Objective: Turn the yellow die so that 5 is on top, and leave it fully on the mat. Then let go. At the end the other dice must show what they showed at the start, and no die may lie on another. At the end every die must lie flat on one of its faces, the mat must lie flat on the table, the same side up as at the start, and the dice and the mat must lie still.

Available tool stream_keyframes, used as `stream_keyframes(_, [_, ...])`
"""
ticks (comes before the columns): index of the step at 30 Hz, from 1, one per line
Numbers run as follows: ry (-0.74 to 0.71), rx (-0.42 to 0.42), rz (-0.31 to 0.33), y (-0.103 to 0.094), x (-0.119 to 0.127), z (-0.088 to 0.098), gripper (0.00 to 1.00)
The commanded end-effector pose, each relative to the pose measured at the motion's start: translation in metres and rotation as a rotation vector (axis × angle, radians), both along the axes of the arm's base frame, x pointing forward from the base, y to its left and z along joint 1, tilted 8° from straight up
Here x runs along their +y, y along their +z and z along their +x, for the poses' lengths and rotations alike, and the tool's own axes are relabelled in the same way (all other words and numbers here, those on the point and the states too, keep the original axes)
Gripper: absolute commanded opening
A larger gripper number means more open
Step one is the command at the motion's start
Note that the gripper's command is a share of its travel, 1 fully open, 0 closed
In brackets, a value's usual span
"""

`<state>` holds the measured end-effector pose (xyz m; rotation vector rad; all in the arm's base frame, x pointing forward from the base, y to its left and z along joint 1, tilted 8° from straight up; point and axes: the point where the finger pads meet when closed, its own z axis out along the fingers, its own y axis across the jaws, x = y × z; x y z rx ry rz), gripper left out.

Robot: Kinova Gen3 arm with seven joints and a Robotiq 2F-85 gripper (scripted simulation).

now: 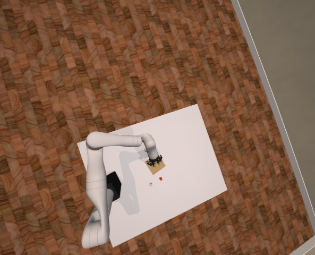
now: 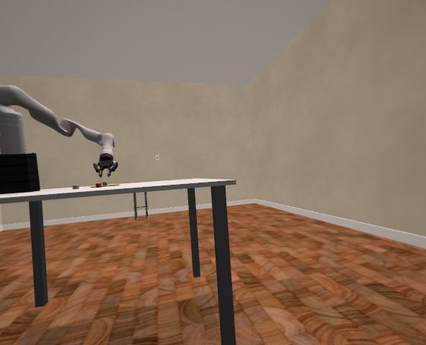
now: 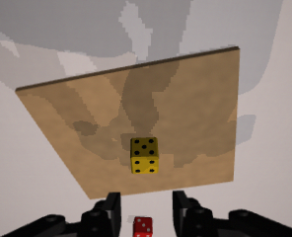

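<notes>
The yellow die (image 1: pixel 155 164) (image 2: pixel 105 183) (image 3: pixel 144 155) lies flat on the tan mat (image 1: pixel 153 171) (image 2: pixel 113 185) (image 3: pixel 205 89). In the wrist view its brighter lower face shows 4 and looks like the top; the darker face with 5 looks like a side turned toward the camera. My gripper (image 1: pixel 156 164) (image 2: pixel 105 175) (image 3: pixel 146 206) is partly open and empty, tilted, and hangs above the mat and the die. The mat lies flat on the table. The die's other faces are hidden.
The red die (image 1: pixel 160 178) (image 2: pixel 98 185) (image 3: pixel 143 226) lies on the white table (image 1: pixel 190 153) (image 2: pixel 190 181) off the mat, cut off at the bottom of the wrist view. The white die (image 1: pixel 150 184) (image 2: pixel 75 187) lies near it, out of the wrist view.
</notes>
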<state>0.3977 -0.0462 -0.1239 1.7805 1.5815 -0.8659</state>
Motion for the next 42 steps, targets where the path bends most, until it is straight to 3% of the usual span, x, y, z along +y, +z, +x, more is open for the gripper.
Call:
stream_keyframes(1, [0.002,0.003,-0.009,-0.005,-0.003,0.0,0.35])
stream_keyframes(20, [0.002,0.003,-0.009,-0.033,-0.007,-0.001,0.35])
stream_keyframes(42, [0.002,0.003,-0.009,-0.042,-0.009,-0.001,0.35])
